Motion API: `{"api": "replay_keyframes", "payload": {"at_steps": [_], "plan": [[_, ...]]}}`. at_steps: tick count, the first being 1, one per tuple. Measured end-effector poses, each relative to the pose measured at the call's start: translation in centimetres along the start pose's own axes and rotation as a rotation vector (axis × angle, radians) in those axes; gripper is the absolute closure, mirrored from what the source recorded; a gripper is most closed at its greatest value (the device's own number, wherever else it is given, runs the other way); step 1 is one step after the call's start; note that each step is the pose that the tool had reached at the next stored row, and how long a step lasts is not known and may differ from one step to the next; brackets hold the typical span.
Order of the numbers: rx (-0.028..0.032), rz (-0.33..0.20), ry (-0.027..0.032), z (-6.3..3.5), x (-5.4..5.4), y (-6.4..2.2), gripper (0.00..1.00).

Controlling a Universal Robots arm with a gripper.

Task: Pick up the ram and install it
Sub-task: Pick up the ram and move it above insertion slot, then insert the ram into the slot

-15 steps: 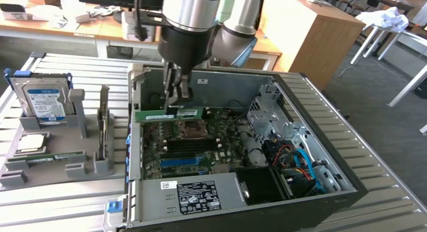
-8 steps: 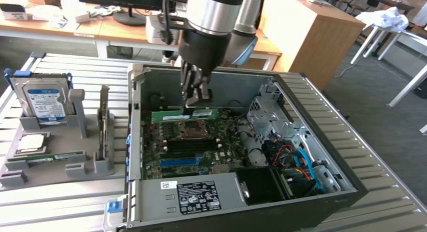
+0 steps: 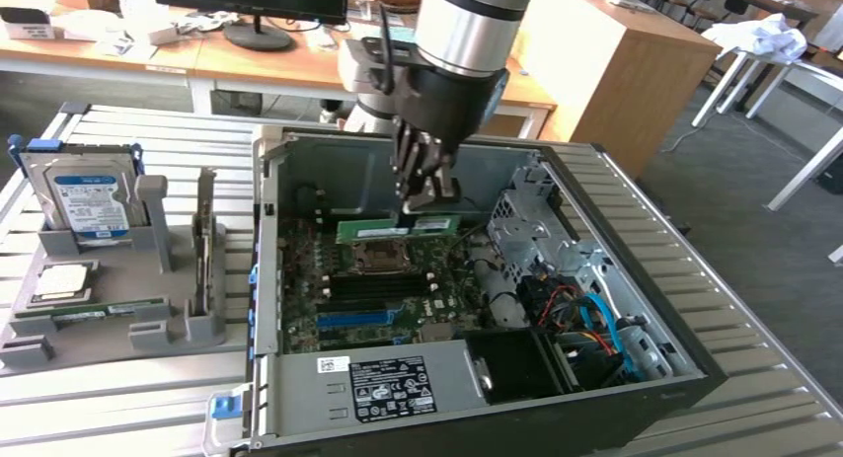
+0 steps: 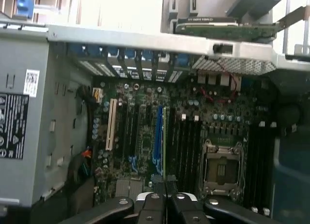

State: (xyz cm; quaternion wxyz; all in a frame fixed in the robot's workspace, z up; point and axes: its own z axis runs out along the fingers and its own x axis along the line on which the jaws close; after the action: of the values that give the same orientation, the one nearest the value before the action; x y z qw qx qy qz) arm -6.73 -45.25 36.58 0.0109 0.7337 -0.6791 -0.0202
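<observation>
No word or number legible anywhere. Hard drive point(image 3: 90, 195), exterior view's left: blue-and-white label point(image 3: 87, 208), print too small to read. Grey metal cover point(image 3: 303, 398) inside computer case point(image 3: 685, 368): black label point(image 3: 391, 389) with white print and symbols, white barcode sticker point(image 3: 332, 364) just beside it, neither readable. Wrist view, same cover: black label's white warning symbols visible, wording illegible; white square-code sticker point(image 4: 31, 83) near it. Ram point(image 3: 395, 228): pale label, nothing readable.
</observation>
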Motion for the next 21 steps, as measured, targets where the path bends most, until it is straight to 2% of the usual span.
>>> {"api": "replay_keyframes", "payload": {"at_steps": [9, 16, 19, 21], "plan": [[-0.0007, 0.000, 0.0000, -0.04, 0.3, -3.86, 0.88], [-0.0006, 0.000, -0.0011, 0.02, 0.3, -3.95, 0.88], [-0.0008, 0.000, -0.0008, 0.55, 0.1, -3.97, 0.88], [-0.0009, 0.000, -0.0010, 0.93, -0.5, -4.03, 0.88]]}}
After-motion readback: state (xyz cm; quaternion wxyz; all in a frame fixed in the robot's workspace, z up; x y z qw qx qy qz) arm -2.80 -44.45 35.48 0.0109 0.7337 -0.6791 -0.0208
